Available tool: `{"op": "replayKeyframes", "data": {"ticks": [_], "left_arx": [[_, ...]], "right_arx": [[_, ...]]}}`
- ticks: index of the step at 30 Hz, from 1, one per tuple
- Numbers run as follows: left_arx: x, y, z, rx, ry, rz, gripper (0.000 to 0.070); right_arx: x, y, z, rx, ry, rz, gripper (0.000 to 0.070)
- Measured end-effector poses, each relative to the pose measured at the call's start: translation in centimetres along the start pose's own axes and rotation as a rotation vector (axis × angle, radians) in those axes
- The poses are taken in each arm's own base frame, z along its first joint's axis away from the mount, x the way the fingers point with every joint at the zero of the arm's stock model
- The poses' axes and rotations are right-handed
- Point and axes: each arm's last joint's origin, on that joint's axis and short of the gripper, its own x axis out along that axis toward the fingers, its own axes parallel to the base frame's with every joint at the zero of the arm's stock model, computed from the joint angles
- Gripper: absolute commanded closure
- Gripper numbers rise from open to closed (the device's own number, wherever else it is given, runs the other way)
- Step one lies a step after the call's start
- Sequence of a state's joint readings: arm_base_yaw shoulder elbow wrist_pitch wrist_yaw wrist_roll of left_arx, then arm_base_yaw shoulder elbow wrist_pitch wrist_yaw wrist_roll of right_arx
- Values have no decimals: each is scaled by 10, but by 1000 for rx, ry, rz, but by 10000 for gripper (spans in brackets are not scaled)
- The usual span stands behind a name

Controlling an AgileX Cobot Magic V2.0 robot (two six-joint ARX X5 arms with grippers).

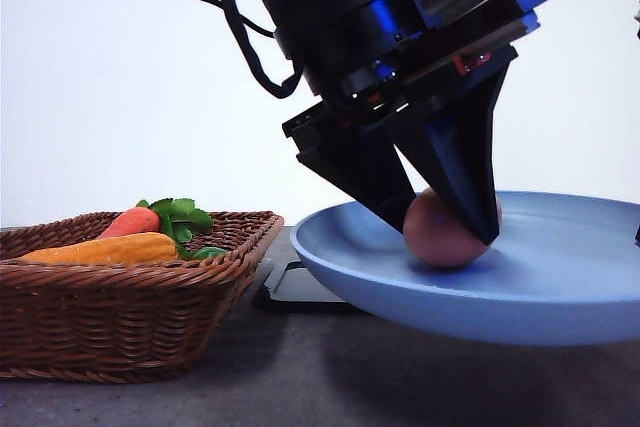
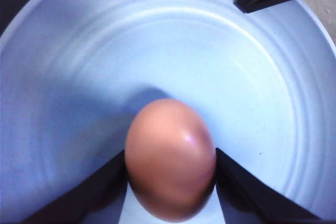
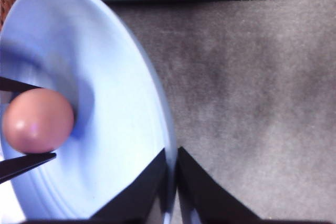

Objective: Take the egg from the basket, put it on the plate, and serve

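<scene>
While the left gripper [image 1: 450, 222] reaches down into the plate [image 1: 560, 297], its two dark fingers [image 1: 465, 172] are closed on the egg [image 1: 440, 232], one pressed against each flank. The left wrist view confirms it: the pinkish-brown egg [image 2: 170, 158] sits squarely between the jaws, both fingertips [image 2: 247, 192] touching its sides, with the plate's pale blue floor [image 2: 210, 61] spread out beyond it. The egg's underside appears to meet the plate surface (whether it rests there or is just above, the pictures do not settle).

At the plate's edge, the right gripper [image 3: 172, 182] has its jaws pinched shut on the rim [image 3: 167, 145], one finger [image 3: 142, 190] on the inner side and the other on the outer side. From that wrist view the egg [image 3: 38, 120] lies across the plate from the clamped rim, held between the left gripper's finger tips [image 3: 23, 162]. The plate looks raised off the grey table [image 1: 330, 377], casting a shadow beneath.

Beside the plate, away from the left gripper's jaws, stands the wicker basket [image 1: 120, 322], holding a corn cob [image 1: 100, 249] and a carrot [image 1: 135, 220] with green leaves [image 1: 185, 219]. A black tray [image 1: 300, 287] lies flat between basket and plate, partly under the plate's edge.
</scene>
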State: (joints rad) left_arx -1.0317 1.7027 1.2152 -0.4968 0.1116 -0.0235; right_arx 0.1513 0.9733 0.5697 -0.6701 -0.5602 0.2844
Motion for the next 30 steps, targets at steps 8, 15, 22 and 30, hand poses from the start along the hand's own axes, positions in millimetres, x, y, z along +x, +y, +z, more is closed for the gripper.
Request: {"op": "replayKeyframes", "data": {"ticks": [8, 15, 22, 30], "left_arx": [[-2, 0, -1, -24, 14, 1, 305], [-62, -3, 5, -23, -133, 3, 306], [-155, 1, -4, -43, -371, 97, 307], [-256, -6, -44, -85, -679, 278, 307]], "right_arx": [[2, -1, 0, 9, 18, 12, 700], [15, -7, 6, 44, 71, 23, 700], [20, -19, 36, 89, 54, -2, 700], [27, -30, 103, 105, 2, -28, 700]]}}
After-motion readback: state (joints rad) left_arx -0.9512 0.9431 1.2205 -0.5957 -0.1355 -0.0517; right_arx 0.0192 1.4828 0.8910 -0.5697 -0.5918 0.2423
